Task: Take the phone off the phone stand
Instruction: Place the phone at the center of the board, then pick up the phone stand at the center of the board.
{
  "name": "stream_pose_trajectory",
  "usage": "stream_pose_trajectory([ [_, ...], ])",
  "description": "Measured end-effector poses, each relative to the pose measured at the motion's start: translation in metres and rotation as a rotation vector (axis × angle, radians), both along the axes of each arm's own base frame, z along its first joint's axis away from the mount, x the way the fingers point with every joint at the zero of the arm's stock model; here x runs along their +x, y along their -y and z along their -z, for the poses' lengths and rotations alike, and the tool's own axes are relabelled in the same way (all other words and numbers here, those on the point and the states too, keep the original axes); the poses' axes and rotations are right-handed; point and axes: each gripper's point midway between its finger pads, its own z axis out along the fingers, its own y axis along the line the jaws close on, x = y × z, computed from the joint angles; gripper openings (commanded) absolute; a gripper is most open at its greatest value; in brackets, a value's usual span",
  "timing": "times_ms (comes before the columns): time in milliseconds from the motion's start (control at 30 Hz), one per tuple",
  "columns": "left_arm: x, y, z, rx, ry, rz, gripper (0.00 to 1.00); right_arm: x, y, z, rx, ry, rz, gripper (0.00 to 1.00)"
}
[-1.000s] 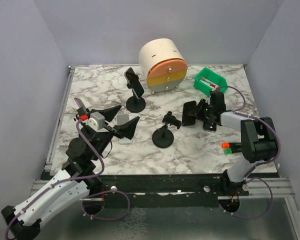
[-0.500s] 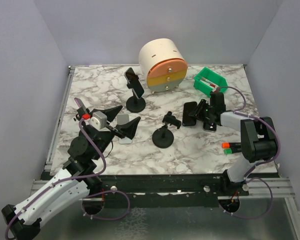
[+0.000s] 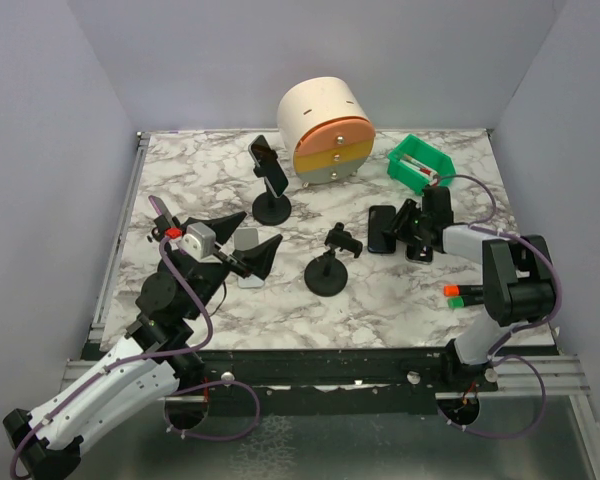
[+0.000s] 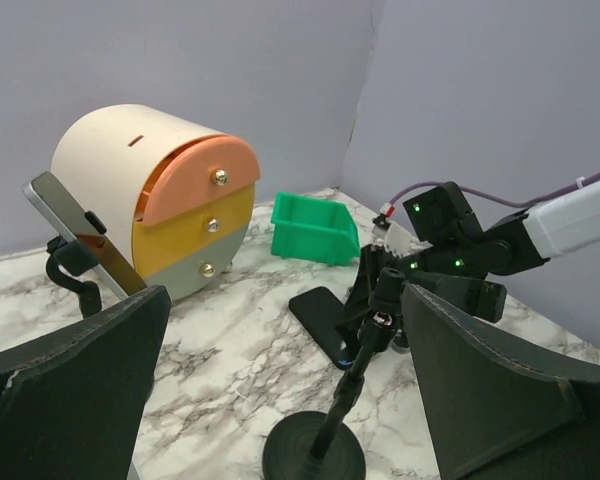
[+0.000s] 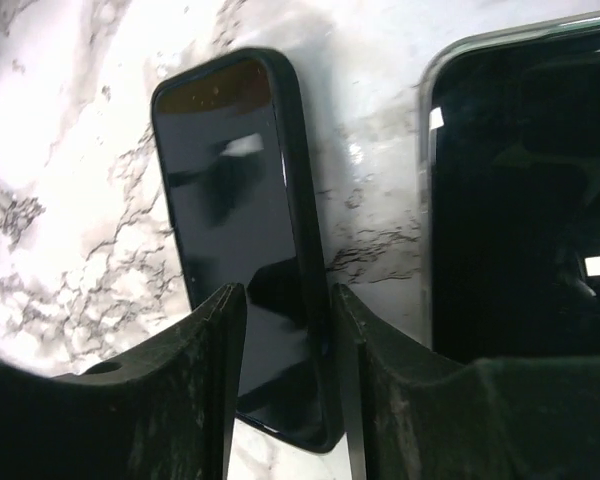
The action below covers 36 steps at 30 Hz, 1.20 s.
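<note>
The black phone (image 3: 380, 228) lies flat on the marble, screen up, right of the empty black phone stand (image 3: 328, 264). My right gripper (image 3: 402, 222) hovers low at the phone's right end. In the right wrist view its fingers (image 5: 288, 295) stand apart astride the long edge of the phone (image 5: 230, 220), with a gap showing and nothing clamped. Left of the stand, my left gripper (image 3: 242, 240) is wide open and empty. Its wrist view shows the stand (image 4: 365, 350) between its fingers (image 4: 285, 300) but farther off, and the phone (image 4: 325, 318) beyond.
A second stand holding another phone (image 3: 270, 170) is at the back. The cream drawer unit (image 3: 325, 130) and a green bin (image 3: 418, 163) sit behind. A second dark glossy slab (image 5: 520, 200) lies right of the phone. A small grey-white block sits under my left gripper.
My right gripper's jaws have spread apart off the phone, which now lies flat, and the gripper has drawn slightly to the right. The left arm has not moved.
</note>
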Motion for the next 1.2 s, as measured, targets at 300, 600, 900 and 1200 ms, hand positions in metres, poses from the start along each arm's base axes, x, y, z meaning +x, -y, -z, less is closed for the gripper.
stream_pose_trajectory([
  [300, -0.001, 0.001, -0.001, 0.003, 0.000, 0.007, 0.99, -0.001, 0.024, -0.003, -0.065, 0.007, 0.074, 0.49],
  [600, -0.001, 0.002, -0.001, 0.006, 0.000, 0.013, 0.99, -0.019, 0.028, -0.055, -0.077, 0.071, 0.070, 0.47],
  [900, 0.001, 0.006, 0.005, 0.022, -0.013, 0.020, 0.99, -0.056, 0.011, -0.225, -0.001, 0.558, -0.015, 0.46],
  [1200, 0.004, 0.019, 0.019, 0.068, -0.045, 0.059, 0.99, -0.125, -0.037, -0.203, 0.145, 0.689, -0.297, 0.46],
])
